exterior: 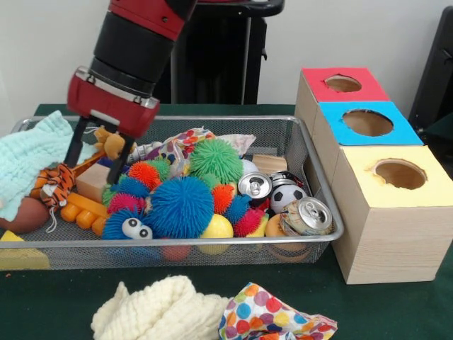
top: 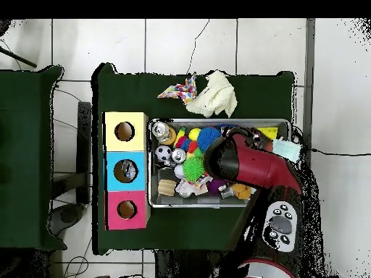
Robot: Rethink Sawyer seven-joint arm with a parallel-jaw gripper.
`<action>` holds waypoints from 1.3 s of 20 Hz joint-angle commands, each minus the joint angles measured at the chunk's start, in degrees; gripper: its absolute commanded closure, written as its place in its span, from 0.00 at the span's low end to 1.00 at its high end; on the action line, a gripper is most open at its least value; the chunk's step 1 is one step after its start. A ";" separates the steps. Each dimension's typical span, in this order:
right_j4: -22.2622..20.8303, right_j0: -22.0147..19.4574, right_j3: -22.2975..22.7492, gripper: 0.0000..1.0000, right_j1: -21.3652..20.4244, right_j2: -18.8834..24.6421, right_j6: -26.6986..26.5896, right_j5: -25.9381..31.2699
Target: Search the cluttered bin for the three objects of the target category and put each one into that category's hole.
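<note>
one dark green table (exterior: 396, 304) carries everything, standing on a floor of pale tiles (top: 170, 43) before a light wall. three wooden boxes sit in a row beside the wire bin (exterior: 322, 234), each with one round hole: red top (exterior: 343, 83), blue top (exterior: 368, 122), yellow top (exterior: 400, 173). two drink cans show in the bin, one (exterior: 306, 216) at the near corner by the yellow box, one (exterior: 255, 185) further in beside a small soccer ball (exterior: 288, 195). spiky balls crowd the middle, among them one big blue (exterior: 182, 205) and one green (exterior: 216, 159). two cloths lie outside the bin in front, one cream knit (exterior: 159, 308) and one dotted (exterior: 272, 322). the gripper (exterior: 99, 152) hangs over the bin's other end with its two dark fingers (exterior: 73, 145) spread apart and empty, a small tan plush toy (exterior: 110, 142) lying behind them.
</note>
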 commanded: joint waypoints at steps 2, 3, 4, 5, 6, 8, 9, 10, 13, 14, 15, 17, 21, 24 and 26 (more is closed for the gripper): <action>1.11 -2.59 7.63 0.00 0.99 5.12 13.54 -6.76; 1.15 -3.11 7.93 0.00 0.74 5.51 13.21 -6.42; 1.01 -3.71 8.21 0.00 0.41 6.09 12.58 -5.98; 0.60 -4.51 8.70 0.00 -0.46 6.88 11.62 -5.32; 0.22 -5.27 8.79 0.00 -0.88 7.68 10.62 -4.74; -0.12 -6.21 8.87 0.00 -1.63 8.46 9.25 -3.45; -0.05 -6.51 8.65 0.00 -1.74 8.64 8.91 -2.98; 0.21 -6.80 8.71 0.00 -1.79 8.75 9.12 -2.96; 0.39 -6.93 9.21 0.00 -1.74 8.11 9.60 -3.08; 0.39 -6.72 9.48 0.00 -1.68 7.43 10.26 -4.16; 0.08 -6.65 10.06 0.00 -1.63 6.96 10.87 -5.87; -0.25 -6.73 10.40 0.00 -1.20 6.67 10.87 -6.34; -0.51 -7.22 10.52 0.00 0.16 7.12 10.43 -5.85; -0.34 -7.96 10.58 0.00 0.72 7.92 10.48 -5.84; -0.74 -8.66 10.33 0.00 0.92 8.44 9.91 -5.85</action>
